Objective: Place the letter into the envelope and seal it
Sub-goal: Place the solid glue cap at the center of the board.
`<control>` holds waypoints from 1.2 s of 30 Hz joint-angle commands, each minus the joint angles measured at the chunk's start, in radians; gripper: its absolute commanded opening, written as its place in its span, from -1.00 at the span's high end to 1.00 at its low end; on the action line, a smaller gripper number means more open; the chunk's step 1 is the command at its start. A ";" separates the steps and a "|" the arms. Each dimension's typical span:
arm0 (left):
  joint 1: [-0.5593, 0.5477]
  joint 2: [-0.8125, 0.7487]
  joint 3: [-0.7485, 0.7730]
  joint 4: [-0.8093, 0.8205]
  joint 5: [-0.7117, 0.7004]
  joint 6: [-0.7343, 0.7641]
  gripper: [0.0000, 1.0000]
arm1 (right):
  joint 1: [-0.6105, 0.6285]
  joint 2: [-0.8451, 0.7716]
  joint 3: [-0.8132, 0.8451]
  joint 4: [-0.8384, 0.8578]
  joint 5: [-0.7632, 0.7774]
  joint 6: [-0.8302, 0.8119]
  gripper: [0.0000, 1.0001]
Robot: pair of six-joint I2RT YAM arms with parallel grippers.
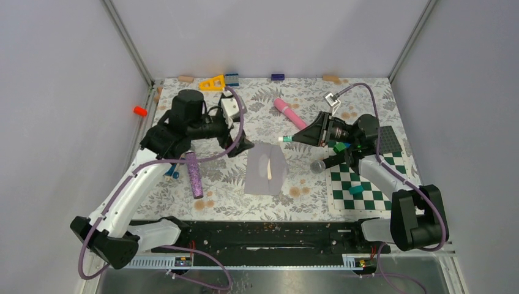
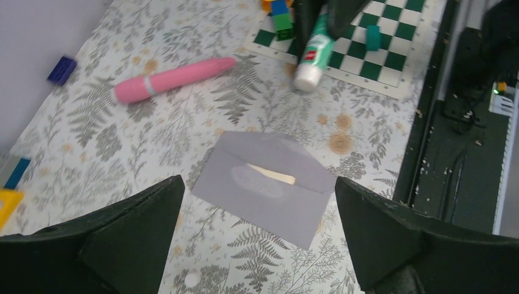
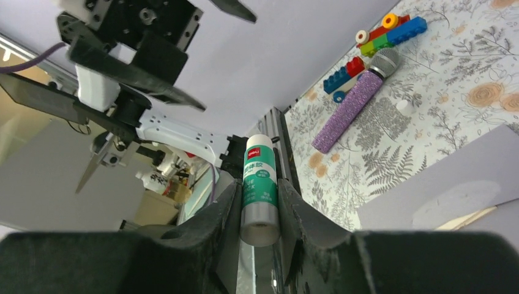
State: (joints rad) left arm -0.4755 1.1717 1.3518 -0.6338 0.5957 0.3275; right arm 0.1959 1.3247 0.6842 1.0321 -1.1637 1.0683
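The pale grey-lavender envelope lies flat at the middle of the table, also seen in the left wrist view. A tan sliver of the letter shows at its opening, beside a glossy smear on the paper. The pointed flap lies flat beyond the opening. My left gripper hovers just left of the envelope, open and empty, and its fingers frame it. My right gripper hangs to the envelope's right, shut on a green-and-white glue stick whose tip points toward the envelope.
A pink cylinder lies behind the envelope. A purple glitter microphone lies to its left. A green-and-white checkerboard mat with small blocks is at the right. A small grey microphone head sits near the mat. Toy blocks line the back wall.
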 commanded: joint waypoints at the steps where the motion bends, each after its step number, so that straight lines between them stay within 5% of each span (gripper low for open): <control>1: -0.095 -0.029 -0.034 0.041 -0.009 0.090 -0.98 | -0.003 -0.062 0.006 -0.132 -0.071 -0.194 1.00; 8: -0.179 0.017 -0.037 0.060 -0.030 0.082 -0.97 | -0.004 -0.078 -0.012 -0.247 -0.046 -0.307 1.00; 18: -0.267 0.149 0.084 -0.020 -0.066 0.161 -0.98 | -0.004 -0.044 -0.018 -0.192 -0.052 -0.288 1.00; 23: -0.267 0.169 0.118 -0.003 -0.084 0.153 -0.97 | -0.003 -0.099 0.005 -0.358 -0.025 -0.430 1.00; 36: -0.270 0.303 0.239 -0.062 0.051 0.101 -0.98 | -0.001 -0.041 0.007 -0.235 -0.040 -0.305 0.89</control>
State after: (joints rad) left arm -0.7414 1.4574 1.5589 -0.6941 0.5690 0.4522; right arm 0.1959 1.2739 0.6781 0.6746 -1.1893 0.6971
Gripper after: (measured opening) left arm 0.989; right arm 0.317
